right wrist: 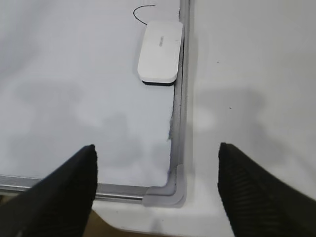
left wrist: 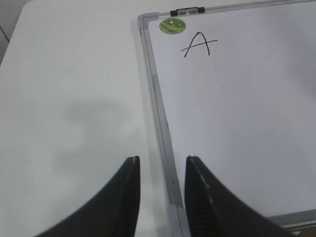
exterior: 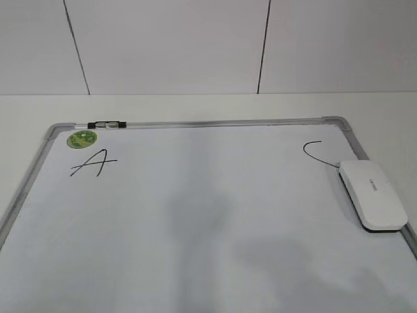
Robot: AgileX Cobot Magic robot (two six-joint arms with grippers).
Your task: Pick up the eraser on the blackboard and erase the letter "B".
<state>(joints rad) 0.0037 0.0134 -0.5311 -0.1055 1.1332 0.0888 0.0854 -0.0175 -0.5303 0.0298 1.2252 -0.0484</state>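
The white eraser [exterior: 373, 194] lies flat on the whiteboard [exterior: 195, 215] by its right frame, just below an open curved "C" [exterior: 313, 149]. No letter "B" shows in any view; the board's middle is blank. In the right wrist view the eraser [right wrist: 159, 50] lies ahead of my right gripper [right wrist: 157, 148], which is wide open and empty above the board's near right corner. My left gripper [left wrist: 162, 160] is open and empty above the board's near left frame [left wrist: 163, 138]. Neither gripper shows in the exterior view.
A slanted "A" [exterior: 93, 163] and a round green sticker [exterior: 83, 137] sit at the board's far left corner. A small black-and-clear clip [exterior: 108, 123] rests on the top frame. White table surrounds the board, with its front edge close below in the right wrist view [right wrist: 123, 224].
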